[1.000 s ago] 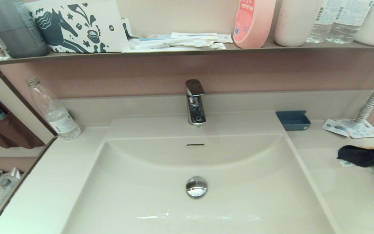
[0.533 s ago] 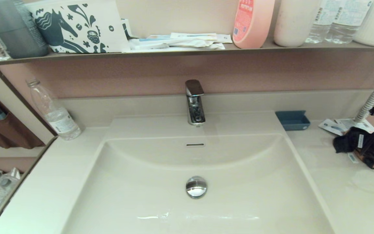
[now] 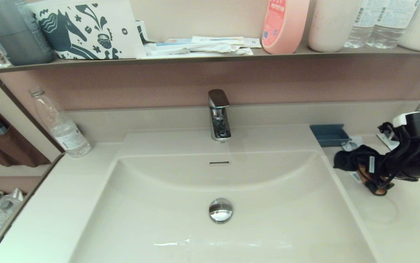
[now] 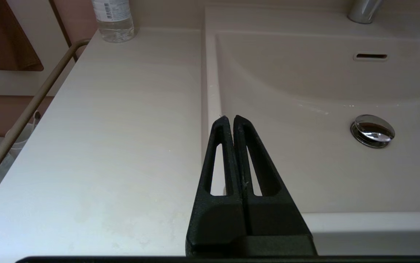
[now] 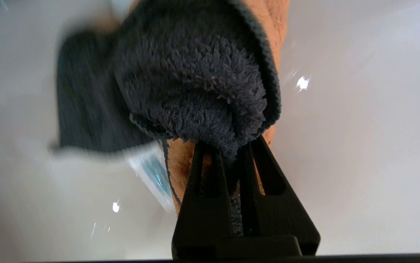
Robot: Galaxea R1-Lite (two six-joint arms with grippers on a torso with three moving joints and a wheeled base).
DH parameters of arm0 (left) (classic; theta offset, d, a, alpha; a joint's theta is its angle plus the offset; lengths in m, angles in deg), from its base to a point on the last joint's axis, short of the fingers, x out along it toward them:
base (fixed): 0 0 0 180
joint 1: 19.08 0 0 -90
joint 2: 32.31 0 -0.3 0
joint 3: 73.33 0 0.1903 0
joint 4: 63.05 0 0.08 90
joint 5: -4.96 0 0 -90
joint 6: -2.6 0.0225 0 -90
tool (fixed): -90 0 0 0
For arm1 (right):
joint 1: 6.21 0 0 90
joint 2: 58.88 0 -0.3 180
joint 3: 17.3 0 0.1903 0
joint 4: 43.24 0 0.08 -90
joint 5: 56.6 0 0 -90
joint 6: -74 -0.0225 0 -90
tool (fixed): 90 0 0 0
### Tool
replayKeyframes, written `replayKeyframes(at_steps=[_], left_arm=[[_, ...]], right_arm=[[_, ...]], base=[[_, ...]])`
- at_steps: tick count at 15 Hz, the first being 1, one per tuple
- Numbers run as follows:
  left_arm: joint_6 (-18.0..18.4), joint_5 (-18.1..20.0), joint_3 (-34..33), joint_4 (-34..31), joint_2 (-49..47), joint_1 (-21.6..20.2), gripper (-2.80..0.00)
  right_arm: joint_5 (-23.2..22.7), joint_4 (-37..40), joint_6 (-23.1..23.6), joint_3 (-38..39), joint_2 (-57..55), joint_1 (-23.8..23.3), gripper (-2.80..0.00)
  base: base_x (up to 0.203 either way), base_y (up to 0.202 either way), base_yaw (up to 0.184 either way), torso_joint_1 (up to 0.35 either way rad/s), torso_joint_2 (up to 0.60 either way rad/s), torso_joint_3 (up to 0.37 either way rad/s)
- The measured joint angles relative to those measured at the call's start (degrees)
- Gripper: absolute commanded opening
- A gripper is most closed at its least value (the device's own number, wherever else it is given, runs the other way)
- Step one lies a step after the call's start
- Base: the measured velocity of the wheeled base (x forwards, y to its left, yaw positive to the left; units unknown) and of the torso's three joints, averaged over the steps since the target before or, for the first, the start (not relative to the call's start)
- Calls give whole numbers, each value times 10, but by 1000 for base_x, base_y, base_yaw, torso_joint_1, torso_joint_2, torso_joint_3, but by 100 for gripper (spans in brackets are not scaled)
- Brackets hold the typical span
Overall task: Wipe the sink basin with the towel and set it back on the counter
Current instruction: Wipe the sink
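Far left, your left gripper (image 4: pixel 228 118) is showing only in its wrist view: fingers pressed together on nothing, hovering over the front of the counter (image 4: pixel 115 146) beside the basin's left rim. The head view is missing it entirely. A clear plastic bottle (image 3: pixel 61 126) is standing in the back left corner. The sink basin (image 3: pixel 180 226) is lying glossy and cream, its curved rear wall above a round chrome drain plug (image 3: pixel 220 210). To the right, your right gripper (image 3: pixel 372 179) is clamping the towel (image 3: pixel 354 160), sliding it along the counter just off the basin's right rim. Its wrist view is showing fleecy dark grey pile and an orange-tan underside. Since a second ago, towel and gripper have been travelling leftward toward the basin.
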Motion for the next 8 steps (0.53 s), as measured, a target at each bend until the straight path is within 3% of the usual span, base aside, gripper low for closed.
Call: replayKeyframes(at_steps=[4, 8], left_arm=[[0, 0, 0, 0, 0, 0, -280], [0, 0, 0, 0, 0, 0, -280]], right_arm=[[14, 57, 3, 62, 62, 14, -280], [14, 90, 5, 89, 135, -1, -280]], base=[[0, 0, 0, 0, 0, 0], [0, 0, 0, 0, 0, 0]])
